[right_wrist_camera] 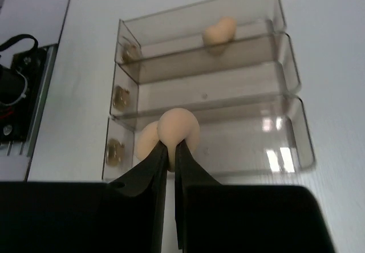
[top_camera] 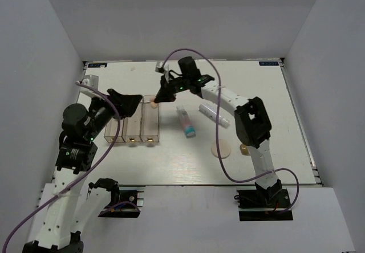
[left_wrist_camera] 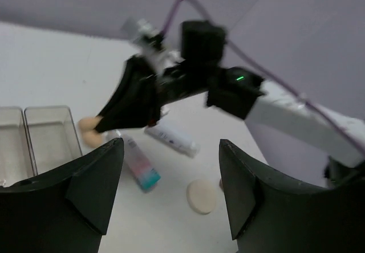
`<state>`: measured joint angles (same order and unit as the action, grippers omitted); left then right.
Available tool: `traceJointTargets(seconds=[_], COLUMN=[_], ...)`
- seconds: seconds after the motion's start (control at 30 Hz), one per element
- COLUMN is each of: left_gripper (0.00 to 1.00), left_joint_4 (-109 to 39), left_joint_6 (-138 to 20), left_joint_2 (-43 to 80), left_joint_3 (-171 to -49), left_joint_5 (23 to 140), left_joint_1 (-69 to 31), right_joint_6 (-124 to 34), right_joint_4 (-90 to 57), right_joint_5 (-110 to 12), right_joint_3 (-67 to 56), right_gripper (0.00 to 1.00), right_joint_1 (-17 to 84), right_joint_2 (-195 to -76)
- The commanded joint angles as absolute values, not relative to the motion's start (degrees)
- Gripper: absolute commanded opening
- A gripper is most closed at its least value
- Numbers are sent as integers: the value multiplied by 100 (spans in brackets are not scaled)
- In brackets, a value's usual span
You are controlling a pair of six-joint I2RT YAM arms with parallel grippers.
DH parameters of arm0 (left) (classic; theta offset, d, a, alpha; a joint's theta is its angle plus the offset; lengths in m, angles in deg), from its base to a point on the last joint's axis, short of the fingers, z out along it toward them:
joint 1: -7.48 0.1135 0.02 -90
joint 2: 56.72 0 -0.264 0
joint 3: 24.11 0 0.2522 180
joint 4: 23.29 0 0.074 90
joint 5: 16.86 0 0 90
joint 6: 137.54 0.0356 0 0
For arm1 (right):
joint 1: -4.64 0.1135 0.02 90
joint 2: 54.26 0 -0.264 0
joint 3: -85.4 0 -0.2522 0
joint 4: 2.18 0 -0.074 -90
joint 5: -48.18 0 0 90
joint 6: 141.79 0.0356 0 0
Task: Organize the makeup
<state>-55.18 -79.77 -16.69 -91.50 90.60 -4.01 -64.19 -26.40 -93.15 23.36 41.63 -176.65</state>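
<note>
My right gripper is shut on a peach sponge and holds it over the far end of the right compartment of the clear organizer. A second peach sponge lies in the left compartment. My left gripper is open and empty above the organizer's far end. On the table to the right lie the white tube with a teal end, the slim white tube and the beige round puff. The white-and-gold egg peeks out beside the right arm. The orange tube is out of view.
The organizer's three compartments have gold knobs on their near ends. The middle compartment holds nothing. The right arm rises beside the puff and egg. In the left wrist view the tubes and the puff lie between my left fingers.
</note>
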Motion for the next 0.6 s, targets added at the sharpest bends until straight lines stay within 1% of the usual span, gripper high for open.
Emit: traceJointTargets(seconds=[0.0,0.03,0.07,0.2,0.37,0.4,0.57], left_gripper=[77,77,77,77,77,77,77], left_joint_4=[-5366,-5375,-5375,-5445,-5841,-5867,-5990], left_joint_6=[-7935,-7953,-7970,-7962,-8023,-8041,-8024], left_joint_2=[-1945,-1998,-2111,-2411,-2595,-2596,-2587], left_joint_3=[-9561,-9570,-9588,-9632,-9676,-9667,-9658], left_joint_5=[9256,9274,9257,9195,9160,9151,9142], left_joint_1=[-421,-421,-421,-368,-316,-316,-316], right_joint_6=[-5401,-5007,-4847,-4529,-4608,-4634,-5055], right_joint_4=[-1175,-876,-273,426,980,1016,1034], right_joint_5=[-9543,-9517,-9491,-9263,-8630,-8516,-7532], right_joint_3=[2901,2928,2929,3306,3649,3710,3965], right_gripper=[5,5,4,3,2,0,0], right_joint_1=[4655,4726,4918,5331,5868,5886,6123], right_joint_2=[-18064,-18274,-18380,-18855,-19347,-19435,-19787])
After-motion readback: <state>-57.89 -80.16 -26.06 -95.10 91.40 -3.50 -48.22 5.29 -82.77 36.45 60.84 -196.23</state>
